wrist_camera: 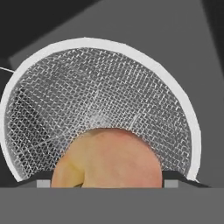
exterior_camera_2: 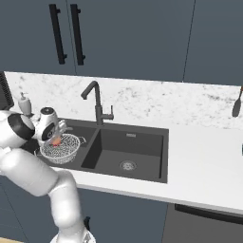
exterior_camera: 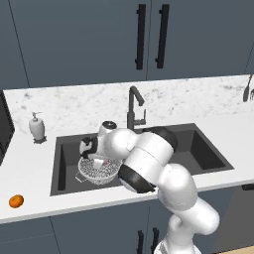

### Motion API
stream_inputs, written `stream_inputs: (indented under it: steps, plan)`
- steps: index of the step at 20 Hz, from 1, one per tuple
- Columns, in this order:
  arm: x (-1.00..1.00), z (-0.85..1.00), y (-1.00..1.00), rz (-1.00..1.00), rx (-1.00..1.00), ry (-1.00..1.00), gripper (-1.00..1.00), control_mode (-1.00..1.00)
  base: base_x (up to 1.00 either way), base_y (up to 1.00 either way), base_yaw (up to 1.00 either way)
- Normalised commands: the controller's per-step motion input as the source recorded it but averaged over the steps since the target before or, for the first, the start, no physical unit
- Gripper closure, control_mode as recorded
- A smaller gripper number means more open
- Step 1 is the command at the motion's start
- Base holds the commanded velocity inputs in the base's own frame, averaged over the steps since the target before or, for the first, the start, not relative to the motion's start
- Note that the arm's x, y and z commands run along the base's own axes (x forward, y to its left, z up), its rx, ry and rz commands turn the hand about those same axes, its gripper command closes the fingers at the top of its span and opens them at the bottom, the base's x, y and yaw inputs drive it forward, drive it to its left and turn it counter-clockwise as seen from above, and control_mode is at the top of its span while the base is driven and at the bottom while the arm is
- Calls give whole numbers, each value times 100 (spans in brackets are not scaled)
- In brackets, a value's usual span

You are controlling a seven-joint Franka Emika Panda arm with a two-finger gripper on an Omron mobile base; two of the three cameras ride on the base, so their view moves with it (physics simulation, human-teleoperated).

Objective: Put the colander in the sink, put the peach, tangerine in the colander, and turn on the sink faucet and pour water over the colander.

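Observation:
The silvery mesh colander sits in the left basin of the dark grey sink. My gripper hangs just over the colander's bowl, shut on the pale pinkish-orange peach, which is held between both fingertips. The bright orange tangerine lies on the white counter left of the sink, near the front edge. Behind the divider between the basins stands the dark gooseneck faucet, and no water is visible.
A white soap dispenser stands at the back left of the sink. A dark utensil hangs at the far right by the wall. Dark cabinets with black handles are above the counter.

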Motion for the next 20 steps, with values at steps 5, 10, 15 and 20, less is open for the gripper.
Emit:
stream_inputs:
  steps: [5,10,15,20]
  plan:
    - [30,-66,0,-6,-10,3,100,-100,0,0,0]
    - [29,-55,0,-6,-11,3,100,-100,0,0,0]
    - [20,-32,1,-3,-10,5,100,-100,0,0,0]
    - [-6,-7,5,-1,-6,-1,-100,-100,0,0,0]
